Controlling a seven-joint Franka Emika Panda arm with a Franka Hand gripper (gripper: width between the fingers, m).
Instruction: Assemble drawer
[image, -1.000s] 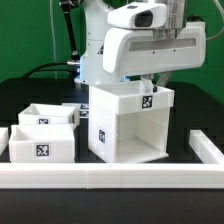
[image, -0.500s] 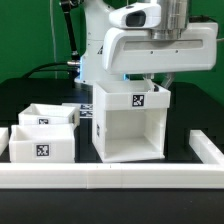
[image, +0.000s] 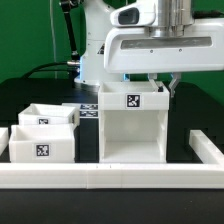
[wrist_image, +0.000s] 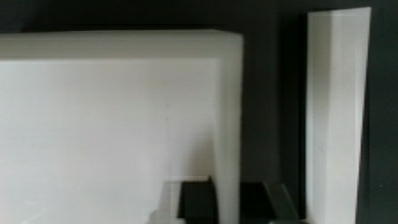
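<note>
The drawer's tall white housing (image: 130, 125) stands upright on the black table, its open front facing the exterior camera and a tag on its upper front strip. My gripper (image: 160, 86) comes down on its top right rear edge and is shut on that wall. In the wrist view the dark fingers (wrist_image: 194, 202) straddle the housing's thin white wall (wrist_image: 228, 195), with a broad white face of the housing (wrist_image: 107, 110) beside it. Two small open-topped trays stand at the exterior view's left, one at the back (image: 50, 116) and one in front (image: 42, 146), each tagged.
A long low white border wall (image: 110, 179) runs along the front, with a branch at the exterior view's right (image: 204, 146). A white strip (wrist_image: 334, 100) shows in the wrist view beyond a dark gap. The arm's white body (image: 150, 45) hangs over the housing.
The housing has turned in my grip so its open front faces the camera squarely. It and the gripper have shifted a little toward the exterior view's right. The trays have not moved.
</note>
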